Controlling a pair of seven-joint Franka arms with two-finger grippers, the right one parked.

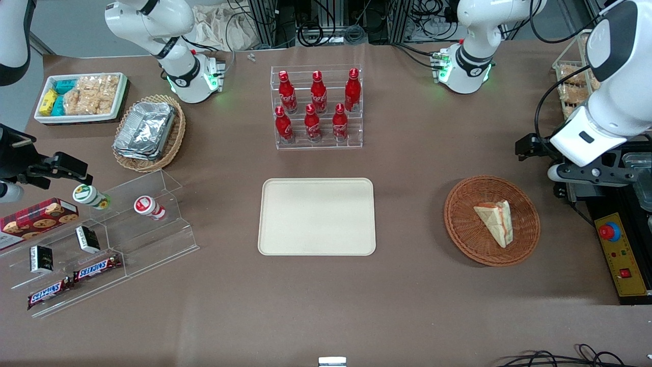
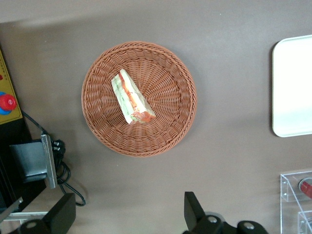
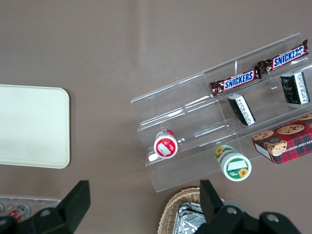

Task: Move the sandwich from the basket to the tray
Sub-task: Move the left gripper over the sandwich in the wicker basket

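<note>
Sandwich wedge of pale bread with red, orange and green filling (image 1: 495, 220) is lying in the round reddish-brown wicker basket (image 1: 461, 224), awaiting pickup. The tool (image 2: 122, 214) is hovering above, released, while the cream rectangular tray (image 1: 317, 216) is waiting nearby on the desk (image 1: 407, 306).

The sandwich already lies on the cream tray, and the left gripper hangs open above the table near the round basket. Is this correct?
Not entirely. The sandwich lies in the basket, not on the tray, which holds nothing; the front view shows it. The rest stands: the left gripper hangs open above the table near the basket.
</note>
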